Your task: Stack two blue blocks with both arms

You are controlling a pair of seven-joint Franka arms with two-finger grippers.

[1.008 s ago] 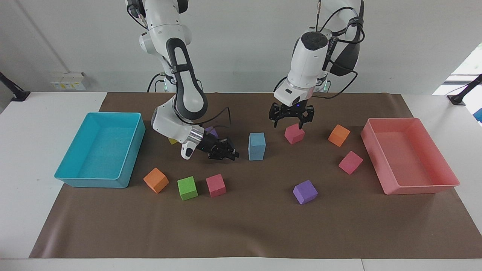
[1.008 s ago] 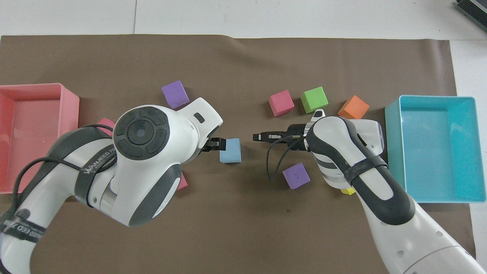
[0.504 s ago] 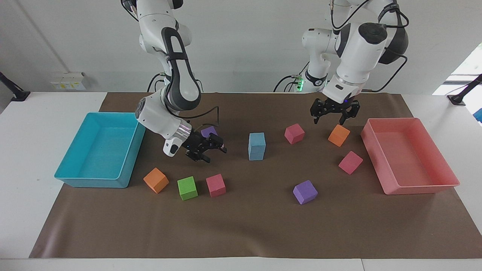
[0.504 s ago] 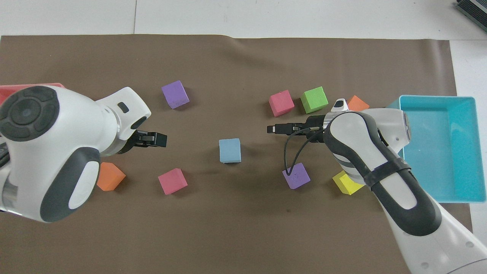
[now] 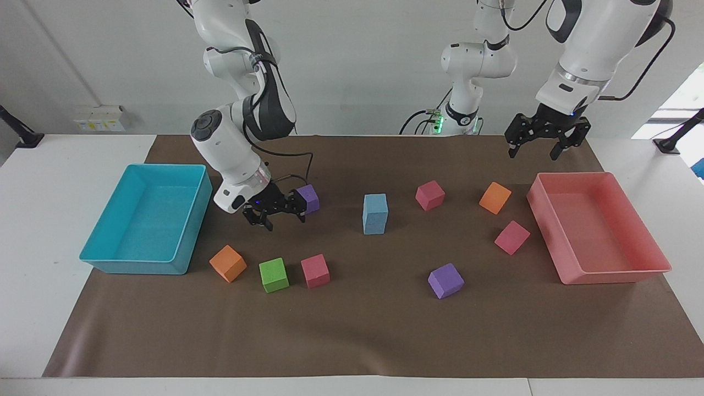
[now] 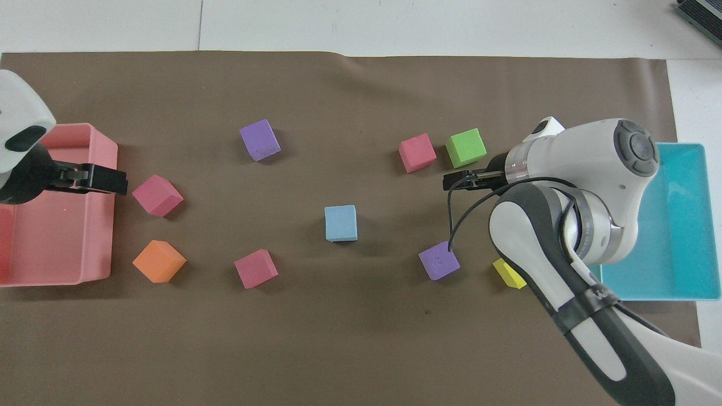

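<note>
Plainly, the left gripper [image 5: 547,142] hangs high over the pink tray [image 5: 652,242], jaws spread and empty, clear of the work. The right gripper [image 5: 273,210] hovers low beside a purple cube [image 5: 308,198], jaws likewise wide and holding nothing, still moving. Farther out, mid-table, the blue blocks [image 5: 375,213] stand stacked, one squarely on the other: matte sky-blue foam, edges aligned. The stacking looks done.
</note>
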